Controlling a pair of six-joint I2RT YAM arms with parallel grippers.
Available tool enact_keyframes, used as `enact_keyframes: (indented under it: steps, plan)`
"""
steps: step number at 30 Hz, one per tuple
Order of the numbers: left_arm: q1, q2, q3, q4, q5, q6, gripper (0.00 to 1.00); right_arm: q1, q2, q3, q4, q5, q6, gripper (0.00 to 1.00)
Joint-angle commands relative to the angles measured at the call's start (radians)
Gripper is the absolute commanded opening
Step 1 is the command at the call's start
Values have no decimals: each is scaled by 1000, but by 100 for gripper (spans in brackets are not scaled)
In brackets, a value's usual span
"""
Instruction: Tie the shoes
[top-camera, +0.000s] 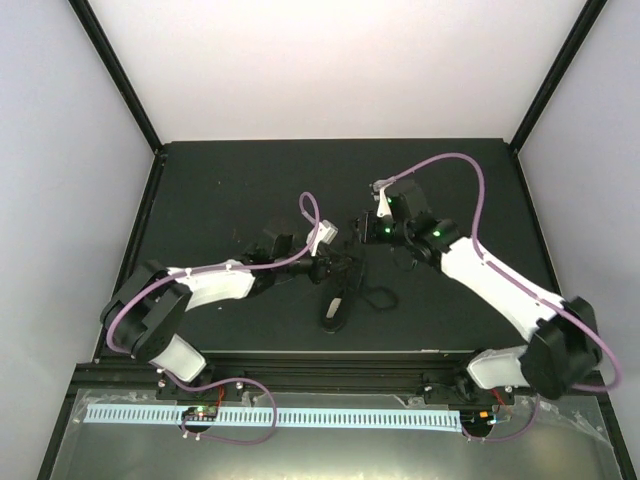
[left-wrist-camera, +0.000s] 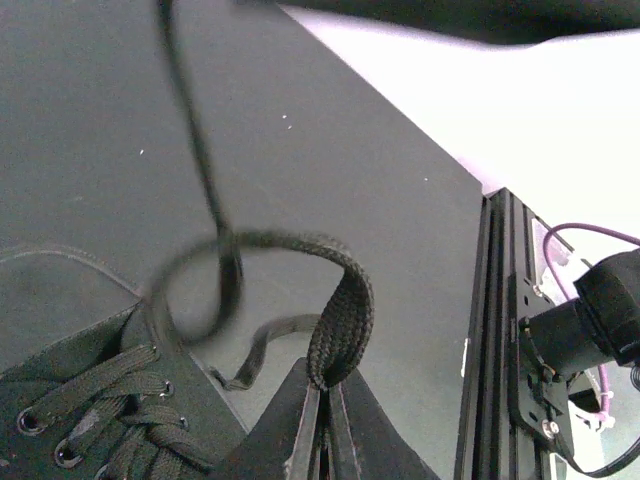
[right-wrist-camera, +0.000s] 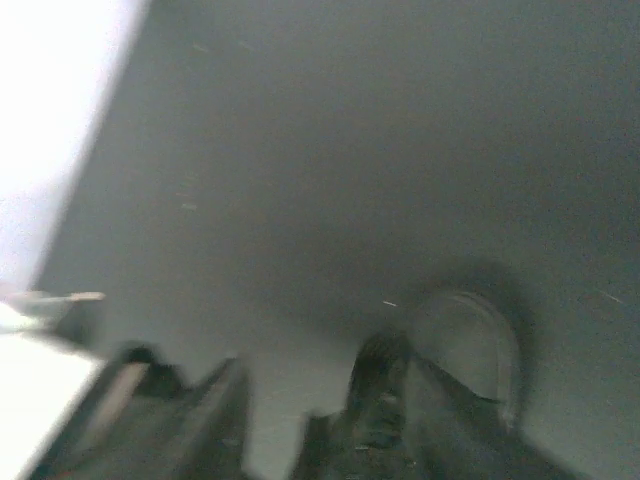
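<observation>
Because the left end effector (left-wrist-camera: 322, 428) clenched the lace (left-wrist-camera: 345, 300) only at its tips, tension could free it; right end effector (top-camera: 362, 228) state indeterminate.

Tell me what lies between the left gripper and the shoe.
In the left wrist view, a loop of lace arcs from the shut left gripper to the shoe. Under the loop there is dark table and another strand of lace.
</observation>
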Motion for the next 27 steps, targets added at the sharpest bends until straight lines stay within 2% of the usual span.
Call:
enact_keyframes:
  steps: [1,3,5,10,13,17,27]
  plan:
    - [7,50,68,-80,4,-75,2,-75,102,-39,-38,3,5,66]
    - [12,61,81,-112,16,-79,2,-92,94,-75,-70,26,-1,78]
    - [18,66,92,-146,29,-83,1,-102,58,-130,-88,54,0,85]
    - [36,70,117,-208,74,-76,1,-115,-8,-277,-153,98,35,86]
    - [43,76,144,-266,93,-58,2,-116,-29,-358,-161,101,56,82]
    - [49,74,164,-303,117,-36,2,-114,-6,-409,-160,98,62,70]
    - [52,73,209,-416,122,31,1,-95,101,-397,-105,80,-14,51]
